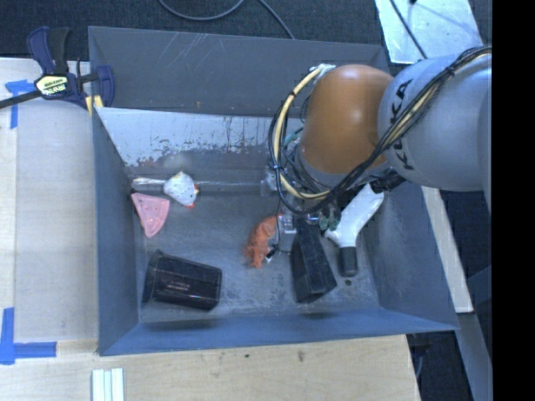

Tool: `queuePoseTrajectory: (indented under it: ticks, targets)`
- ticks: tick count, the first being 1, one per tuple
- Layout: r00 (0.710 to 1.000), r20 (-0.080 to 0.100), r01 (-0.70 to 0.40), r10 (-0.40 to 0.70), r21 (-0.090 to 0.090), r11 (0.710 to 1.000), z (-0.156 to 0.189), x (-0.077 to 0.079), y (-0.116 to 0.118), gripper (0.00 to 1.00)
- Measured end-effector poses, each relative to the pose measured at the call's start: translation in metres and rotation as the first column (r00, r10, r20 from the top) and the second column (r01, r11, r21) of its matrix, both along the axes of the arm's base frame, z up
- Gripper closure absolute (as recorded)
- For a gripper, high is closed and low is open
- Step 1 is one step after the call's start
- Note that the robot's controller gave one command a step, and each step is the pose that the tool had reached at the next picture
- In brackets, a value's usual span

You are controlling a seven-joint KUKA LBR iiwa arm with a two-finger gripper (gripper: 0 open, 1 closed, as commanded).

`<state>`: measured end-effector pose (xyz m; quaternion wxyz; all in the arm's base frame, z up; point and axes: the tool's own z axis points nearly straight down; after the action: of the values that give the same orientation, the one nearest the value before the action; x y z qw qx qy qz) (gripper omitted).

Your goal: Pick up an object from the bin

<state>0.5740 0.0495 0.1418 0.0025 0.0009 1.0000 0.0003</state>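
My gripper (287, 230) reaches down near the middle of the bin, under the arm's orange dome. Right beside it on the left, seemingly touching it, lies a small orange crumpled thing (261, 242). I cannot make out whether the gripper has hold of that thing. Just right of the gripper a black oblong block (311, 267) lies on the floor, pointing toward the front wall. A white-handled tool with a dark tip (355, 222) lies slanted further right, partly under the arm.
On the left of the bin lie a pink wedge (151, 214), a white crumpled thing with an orange spot (180, 188) and, near the front left corner, a black cylinder-like case (181, 282). The arm covers the bin's back right part.
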Motion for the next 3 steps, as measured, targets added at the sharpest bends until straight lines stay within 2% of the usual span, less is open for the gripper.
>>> queuePoseTrajectory:
  ticks: [1, 2, 3]
  targets:
    - [1.000, -0.006, -0.019, 0.019, 0.000, 1.000, -0.036, 0.012, -0.007, 0.00]
    - [0.958, 0.010, -0.288, 0.288, -0.003, 0.958, -0.068, 0.019, -0.013, 1.00]
    - [0.958, 0.010, -0.287, 0.287, -0.003, 0.958, -0.068, 0.019, -0.013, 1.00]
